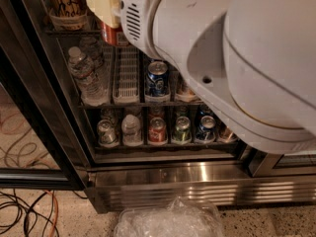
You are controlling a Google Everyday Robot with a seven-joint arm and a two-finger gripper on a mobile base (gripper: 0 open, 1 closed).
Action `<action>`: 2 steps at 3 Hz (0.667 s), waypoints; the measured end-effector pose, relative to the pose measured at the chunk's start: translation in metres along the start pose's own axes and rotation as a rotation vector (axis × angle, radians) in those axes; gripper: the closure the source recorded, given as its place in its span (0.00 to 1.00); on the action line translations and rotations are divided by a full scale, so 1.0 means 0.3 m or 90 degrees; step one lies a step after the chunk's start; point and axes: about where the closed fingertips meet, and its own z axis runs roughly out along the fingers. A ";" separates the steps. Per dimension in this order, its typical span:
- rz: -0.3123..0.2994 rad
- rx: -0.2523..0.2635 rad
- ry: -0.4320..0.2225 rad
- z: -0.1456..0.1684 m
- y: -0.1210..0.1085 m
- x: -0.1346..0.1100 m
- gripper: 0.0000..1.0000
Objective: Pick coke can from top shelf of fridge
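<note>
The coke can [111, 35] shows only as a red strip held in my gripper in front of the top shelf [66, 32], at the top left of the camera view. My gripper [103, 5], cream-coloured, sits directly over and around the can and hides its top. My big white arm [232, 58] fills the upper right and covers the rest of that shelf. The fridge [47, 117] stands open to me, with a black frame and a stainless-steel louvred base [197, 189].
A brown patterned cup [66, 4] stands left of the can. On the rack below are water bottles [86, 75], a white slatted lane [126, 78] and a blue can [157, 79]. The lowest rack holds several cans [157, 131]. A plastic bag [170, 220] and cables [22, 216] lie on the floor.
</note>
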 end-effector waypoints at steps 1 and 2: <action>0.037 -0.001 0.045 -0.033 0.027 0.123 1.00; 0.047 0.003 0.060 -0.049 0.029 0.169 1.00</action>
